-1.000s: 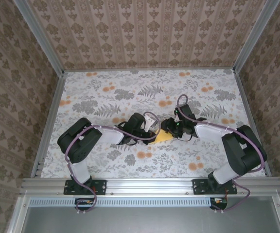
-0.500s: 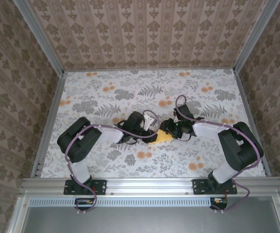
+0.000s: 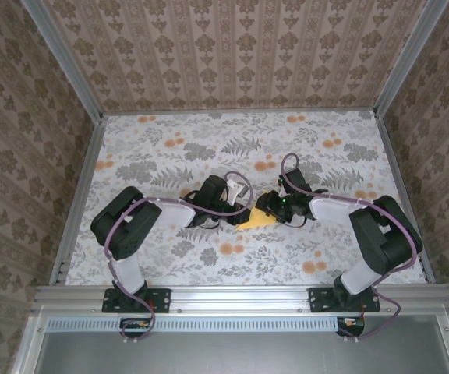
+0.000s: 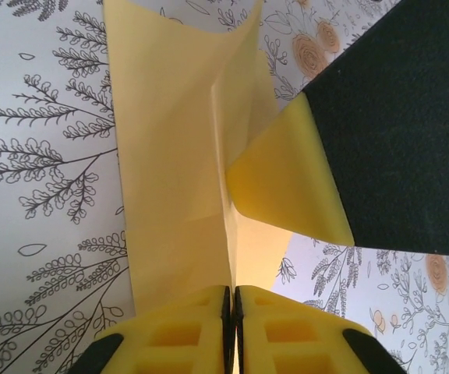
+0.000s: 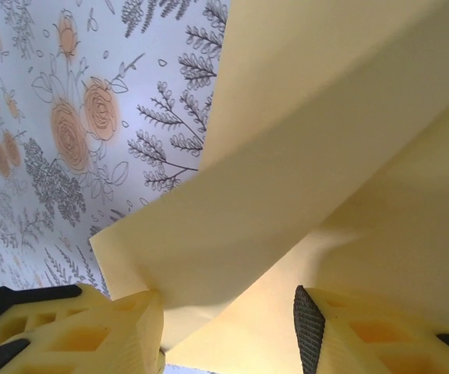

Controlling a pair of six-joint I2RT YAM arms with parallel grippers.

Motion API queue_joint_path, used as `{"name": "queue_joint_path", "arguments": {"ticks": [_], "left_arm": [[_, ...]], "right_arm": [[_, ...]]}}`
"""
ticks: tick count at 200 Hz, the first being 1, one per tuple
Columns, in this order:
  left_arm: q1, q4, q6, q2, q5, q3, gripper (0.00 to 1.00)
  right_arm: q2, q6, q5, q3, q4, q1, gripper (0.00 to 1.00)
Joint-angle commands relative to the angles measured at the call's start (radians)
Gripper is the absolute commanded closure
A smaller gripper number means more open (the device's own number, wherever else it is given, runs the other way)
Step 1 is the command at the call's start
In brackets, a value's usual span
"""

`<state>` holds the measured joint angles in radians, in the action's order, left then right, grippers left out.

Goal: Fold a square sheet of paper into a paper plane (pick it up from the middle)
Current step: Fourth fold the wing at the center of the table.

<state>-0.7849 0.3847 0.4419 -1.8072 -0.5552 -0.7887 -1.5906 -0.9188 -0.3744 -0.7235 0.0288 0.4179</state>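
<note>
The pale-yellow sheet of paper (image 3: 257, 220) lies partly folded on the flowered table between my two grippers. My left gripper (image 3: 238, 210) is shut on its centre crease; in the left wrist view the yellow fingers (image 4: 170, 339) pinch the paper (image 4: 170, 171), whose flaps rise on either side. One flap curls against the black body of my right gripper (image 4: 396, 132). My right gripper (image 3: 266, 206) is open, and in the right wrist view a folded layer of the paper (image 5: 326, 117) passes between its spread fingers (image 5: 92, 331).
The table cover (image 3: 209, 148) is white with grey ferns and orange flower blotches (image 3: 226, 248). Aluminium rails (image 3: 76, 195) and patterned walls close in the left, right and far sides.
My left gripper has barely moved, still holding the crease, and about as much yellow paper shows between the grippers. The right gripper stayed almost in place.
</note>
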Motion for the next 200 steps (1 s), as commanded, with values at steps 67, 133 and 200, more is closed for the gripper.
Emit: {"name": "queue_joint_path", "arguments": {"ticks": [67, 133, 200], "left_arm": [[-0.005, -0.008, 0.035, -0.019, -0.026, -0.024, 0.85], [0.036, -0.073, 0.135, 0.094, 0.062, 0.002, 0.67], [0.044, -0.101, 0.242, 0.133, 0.079, 0.01, 0.7]], "right_arm": [[0.002, 0.014, 0.044, 0.008, 0.044, 0.002, 0.5], [-0.037, 0.034, 0.117, -0.034, 0.198, 0.004, 0.52], [-0.13, 0.1, 0.112, -0.113, 0.328, 0.004, 0.48]]}}
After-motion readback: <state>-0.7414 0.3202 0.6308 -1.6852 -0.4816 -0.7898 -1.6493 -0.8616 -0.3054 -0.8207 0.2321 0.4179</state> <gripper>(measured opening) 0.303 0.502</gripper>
